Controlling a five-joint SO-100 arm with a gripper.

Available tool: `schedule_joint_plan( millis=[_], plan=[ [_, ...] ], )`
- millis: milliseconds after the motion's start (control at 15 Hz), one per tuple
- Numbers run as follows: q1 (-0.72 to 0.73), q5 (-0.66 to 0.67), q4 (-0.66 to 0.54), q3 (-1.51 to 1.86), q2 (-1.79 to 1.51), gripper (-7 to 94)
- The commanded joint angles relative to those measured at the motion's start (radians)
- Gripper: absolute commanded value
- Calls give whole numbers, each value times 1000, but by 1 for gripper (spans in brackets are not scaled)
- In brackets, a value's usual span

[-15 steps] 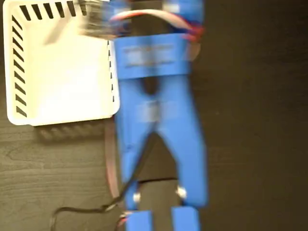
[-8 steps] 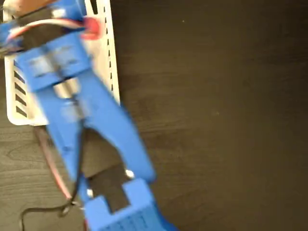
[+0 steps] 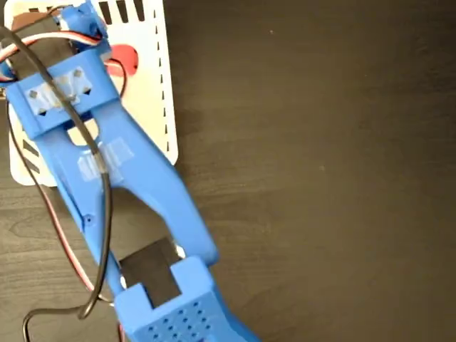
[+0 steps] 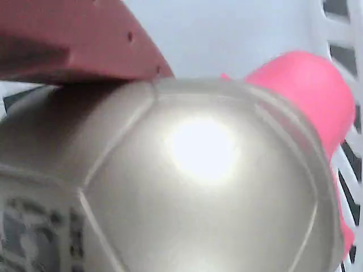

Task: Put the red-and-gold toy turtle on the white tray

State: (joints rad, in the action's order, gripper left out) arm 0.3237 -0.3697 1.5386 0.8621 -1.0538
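The red-and-gold toy turtle (image 4: 198, 170) fills the wrist view: a shiny gold domed shell with a black mark at lower left and a coral-pink head at the right. A dark red gripper finger (image 4: 68, 39) lies across the top of the shell. In the fixed view the blue arm (image 3: 135, 178) reaches to the upper left over the white tray (image 3: 153, 85). My gripper (image 3: 85, 28) sits over the tray, mostly hidden under the wrist, shut on the turtle. A red part of the turtle (image 3: 127, 57) peeks out beside it. I cannot tell whether the turtle touches the tray floor.
Dark slanted slots line the tray's rim (image 4: 343, 56). Black and red cables (image 3: 68, 242) loop along the arm's left side. The dark wooden table (image 3: 320, 178) stretches to the right of the arm.
The arm has swung left, from beside the tray's right rim to over the tray, carrying the turtle. It is sharp now, no longer motion-blurred.
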Motion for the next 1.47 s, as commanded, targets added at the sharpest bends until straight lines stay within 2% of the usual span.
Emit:
schedule_joint_plan(
  millis=[0,67,133,333,400,467,533,600,667,800,1133,1400],
  plan=[
    [17,2,34,-6,-52,66],
    [23,-3,52,2,-52,76],
    [28,-6,66,8,-54,82],
    [23,-2,71,25,-78,82],
    [18,5,71,26,-97,76],
    [14,9,58,46,-138,62],
    [9,12,31,83,-196,42],
    [5,23,-14,141,-276,15],
    [-2,46,-66,224,-371,0],
    [-35,84,-270,514,-635,0],
    [-209,244,-620,1158,-1163,0],
    [-328,371,-739,1660,-1566,0]
  ],
)
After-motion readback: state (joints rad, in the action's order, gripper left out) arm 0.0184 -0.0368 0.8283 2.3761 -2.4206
